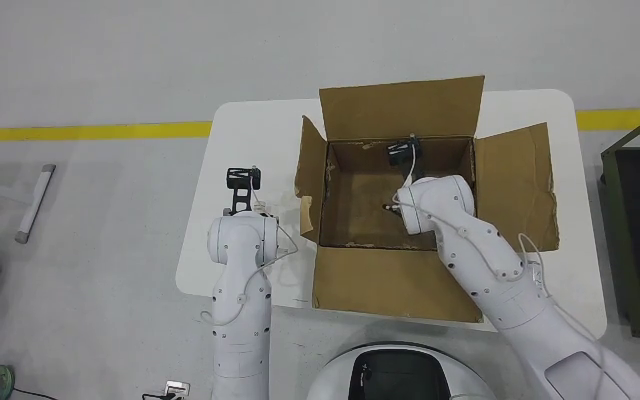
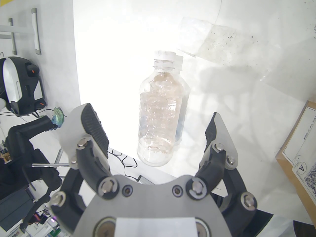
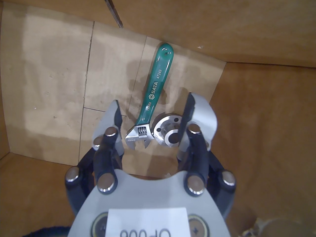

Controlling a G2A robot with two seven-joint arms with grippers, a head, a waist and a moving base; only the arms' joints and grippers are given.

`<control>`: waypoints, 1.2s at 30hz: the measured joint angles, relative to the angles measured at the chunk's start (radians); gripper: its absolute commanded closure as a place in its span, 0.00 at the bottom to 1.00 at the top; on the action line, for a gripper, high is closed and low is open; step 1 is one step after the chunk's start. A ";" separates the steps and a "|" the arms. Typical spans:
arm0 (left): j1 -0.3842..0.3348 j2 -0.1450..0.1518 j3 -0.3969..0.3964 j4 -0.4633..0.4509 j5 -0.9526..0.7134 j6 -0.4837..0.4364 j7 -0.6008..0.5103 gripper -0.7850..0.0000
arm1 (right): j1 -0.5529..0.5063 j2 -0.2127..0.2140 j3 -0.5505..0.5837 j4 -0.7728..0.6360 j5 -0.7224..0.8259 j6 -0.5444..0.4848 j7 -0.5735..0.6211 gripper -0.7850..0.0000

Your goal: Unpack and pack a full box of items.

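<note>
Reaching down into the cardboard box (image 1: 400, 110), my right gripper (image 3: 153, 106) holds its fingers released over an adjustable wrench (image 3: 155, 92). The wrench lies flat beside a steel flange (image 3: 167, 131), with its white-printed green handle pointing at the wall. My left gripper (image 2: 150, 114), fingers released, hovers over a clear bottle (image 2: 160, 114) on the tabletop (image 2: 148, 13).

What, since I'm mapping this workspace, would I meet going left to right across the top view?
From the left: grey bar on the floor → left gripper → box → dark bin.
</note>
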 measured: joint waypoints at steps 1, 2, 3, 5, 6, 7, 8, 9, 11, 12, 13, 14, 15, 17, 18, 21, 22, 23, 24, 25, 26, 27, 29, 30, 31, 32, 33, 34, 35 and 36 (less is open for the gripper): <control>0.000 0.000 0.000 0.000 0.000 0.000 0.000 0.00 | -0.001 -0.001 0.000 0.003 -0.002 0.000 -0.002 0.52; 0.000 0.000 0.000 0.000 0.000 0.000 0.000 0.00 | -0.002 -0.002 0.001 0.007 -0.006 0.001 -0.002 0.53; 0.000 0.000 0.000 0.000 0.000 0.000 0.000 0.00 | -0.003 -0.004 0.001 0.012 -0.011 0.004 -0.002 0.53; 0.000 0.000 0.000 0.000 0.000 0.000 0.000 0.00 | -0.005 -0.006 0.004 0.017 -0.012 0.006 -0.002 0.53; 0.000 0.000 0.000 0.000 0.000 0.000 0.000 0.00 | -0.007 -0.008 0.007 0.019 -0.012 0.006 -0.005 0.54; 0.000 0.000 0.000 0.000 0.000 0.000 0.000 0.00 | -0.008 -0.008 0.009 0.020 -0.013 0.006 -0.006 0.55; 0.000 0.000 0.000 0.000 0.000 0.000 0.000 0.00 | -0.009 -0.009 0.011 0.022 -0.013 0.005 -0.007 0.55; 0.000 0.000 0.000 0.000 0.000 0.000 0.000 0.00 | -0.009 -0.010 0.015 0.024 -0.015 0.004 -0.009 0.55; 0.000 0.000 0.000 0.000 0.000 0.000 0.000 0.00 | -0.010 -0.012 0.020 0.029 -0.017 0.004 -0.012 0.58; 0.000 0.000 0.000 0.000 0.000 0.000 0.000 0.00 | -0.010 -0.013 0.024 0.033 -0.018 0.004 -0.014 0.58; 0.000 0.000 0.000 0.000 0.000 0.000 0.000 0.00 | -0.010 -0.014 0.027 0.037 -0.018 0.004 -0.015 0.58; 0.000 0.000 0.000 0.000 0.000 0.000 0.000 0.00 | -0.009 -0.015 0.029 0.041 -0.017 0.004 -0.016 0.58; 0.000 0.000 0.000 0.000 0.000 0.000 0.000 0.00 | -0.008 -0.017 0.030 0.047 -0.017 0.001 -0.018 0.58; 0.000 0.000 0.000 0.000 0.000 0.000 0.000 0.00 | -0.007 -0.019 0.029 0.056 -0.018 -0.003 -0.019 0.57; 0.000 0.000 0.000 0.000 0.000 0.000 0.000 0.00 | -0.005 -0.021 0.028 0.063 -0.019 -0.006 -0.019 0.57; 0.000 0.000 0.000 0.000 0.000 0.000 0.000 0.00 | -0.001 -0.026 0.025 0.082 -0.019 -0.009 -0.023 0.58; 0.000 0.000 0.000 0.000 0.000 0.000 0.000 0.00 | 0.000 -0.028 0.024 0.087 -0.018 -0.010 -0.023 0.60; 0.000 0.000 0.000 0.000 0.000 0.000 0.000 0.00 | 0.001 -0.030 0.023 0.091 -0.017 -0.010 -0.024 0.61; 0.000 0.000 0.000 0.000 0.000 0.000 0.000 0.00 | 0.003 -0.032 0.023 0.096 -0.016 -0.012 -0.024 0.64; 0.000 0.000 0.000 0.000 0.000 0.000 0.000 0.00 | 0.004 -0.033 0.022 0.099 -0.016 -0.013 -0.025 0.64; 0.000 0.000 0.000 0.000 0.000 0.000 0.000 0.00 | 0.005 -0.034 0.023 0.103 -0.015 -0.014 -0.026 0.65; 0.000 0.000 0.000 0.000 0.000 0.000 0.000 0.00 | 0.006 -0.036 0.023 0.108 -0.015 -0.015 -0.027 0.65; 0.000 0.000 0.000 0.000 0.000 0.000 0.000 0.00 | 0.008 -0.039 0.025 0.116 -0.013 -0.016 -0.029 0.65; 0.000 0.000 0.000 0.000 0.000 0.000 0.000 0.00 | 0.009 -0.040 0.025 0.122 -0.012 -0.018 -0.030 0.65; 0.000 0.000 0.000 0.000 0.000 0.000 0.000 0.00 | 0.011 -0.042 0.025 0.127 -0.012 -0.020 -0.031 0.65; 0.000 0.000 0.000 0.000 0.000 0.000 0.000 0.00 | 0.013 -0.043 0.025 0.131 -0.009 -0.022 -0.032 0.65; 0.000 0.000 0.000 0.000 0.000 0.000 0.000 0.00 | 0.015 -0.045 0.025 0.137 -0.006 -0.025 -0.033 0.65; 0.000 0.000 0.000 0.000 0.000 0.000 0.000 0.00 | 0.016 -0.046 0.025 0.141 -0.003 -0.027 -0.034 0.66; 0.000 0.000 0.000 0.000 0.000 0.000 0.000 0.00 | 0.017 -0.048 0.025 0.145 -0.001 -0.028 -0.035 0.69; 0.000 0.000 0.000 0.000 0.000 0.000 0.000 0.00 | 0.019 -0.050 0.026 0.149 0.002 -0.030 -0.035 0.79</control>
